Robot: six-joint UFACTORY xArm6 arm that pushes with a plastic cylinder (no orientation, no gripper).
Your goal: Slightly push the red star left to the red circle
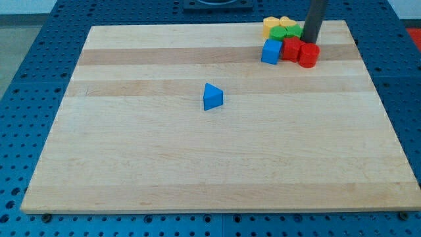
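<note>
The red star (290, 49) sits near the board's top right corner, touching the red circle (308, 54) on its right. The dark rod comes down from the view's top; my tip (309, 41) stands just above the two red blocks in the view, close behind the red circle's top edge and to the right of a green block (293, 31). I cannot tell whether the tip touches any block.
A blue cube (270, 51) sits against the red star's left side. Two yellow blocks (272, 25) (287, 22) and another green block (279, 33) crowd behind them. A blue triangle (212, 97) lies alone near the middle of the wooden board (131, 164).
</note>
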